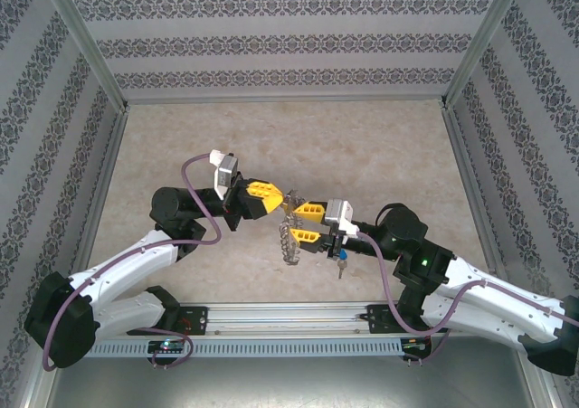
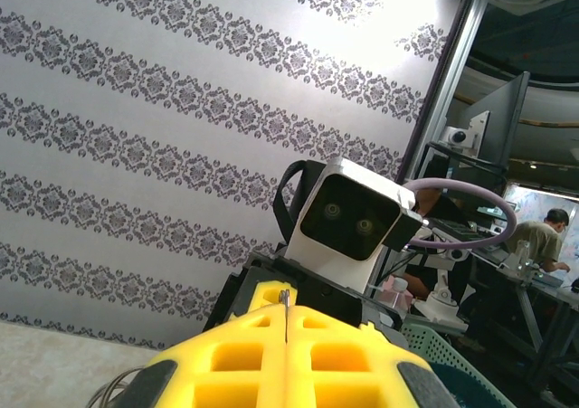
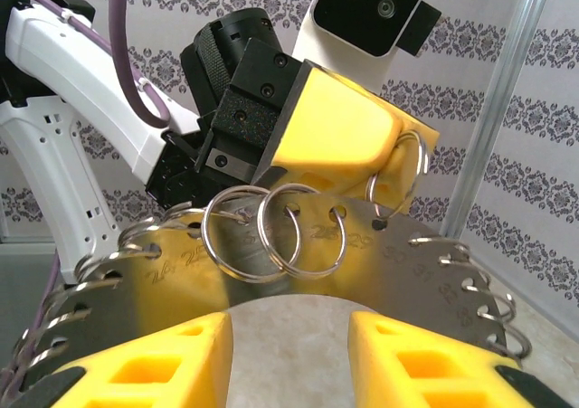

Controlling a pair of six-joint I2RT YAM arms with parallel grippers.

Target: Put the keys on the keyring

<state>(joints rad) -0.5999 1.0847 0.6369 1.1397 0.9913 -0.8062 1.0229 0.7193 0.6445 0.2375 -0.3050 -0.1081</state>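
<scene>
Keyring (image 1: pixel 290 234), top view: held off the tabletop (image 1: pixel 271 146) near centre, between left end effector (image 1: pixel 279 197) and right end effector (image 1: pixel 304 223); counted many rings, one bluish-headed key (image 1: pixel 342 263) dangling just right. Left wrist: pads (image 2: pixel 226 363) pressed together on a metal sliver, seemingly a ring's rim. Right wrist: fingers (image 3: pixel 163 363) spread, bare gap between; counted at least three larger split rings (image 3: pixel 261 236). Judged stiff, light, slippery; best pinched on the flat band.
</scene>
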